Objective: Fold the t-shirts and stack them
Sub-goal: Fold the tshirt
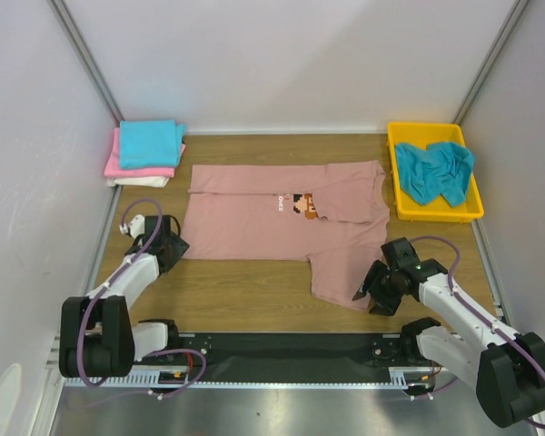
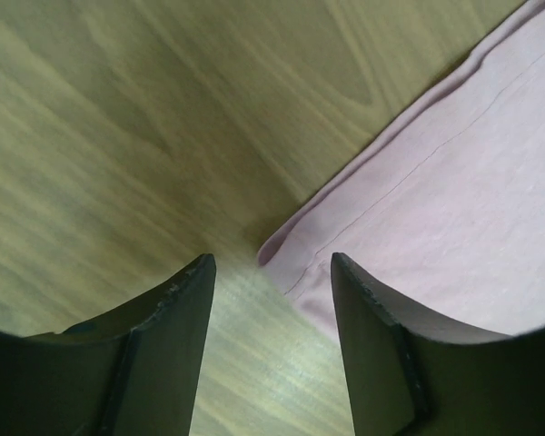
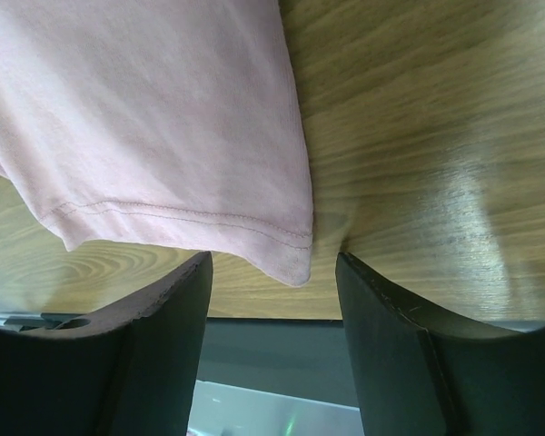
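Two corners of the dusty-pink cloth t-shirt (image 1: 254,218), lying flat lengthwise across the wooden bench (image 1: 245,295), are sitting between parted jaws: left hand (image 1: 174,243) at the near-left hem corner, right hand (image 1: 374,289) at the near-right sleeve corner; neither is clamping yet.

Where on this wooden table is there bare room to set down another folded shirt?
The widest bare wood lies in front of the spread dusty-pink cloth t-shirt, between the left end effector and the right end effector. A thin strip runs behind that shirt, from the folded teal-topped shirt stack to the yellow plastic tray. Both back corners are crowded.
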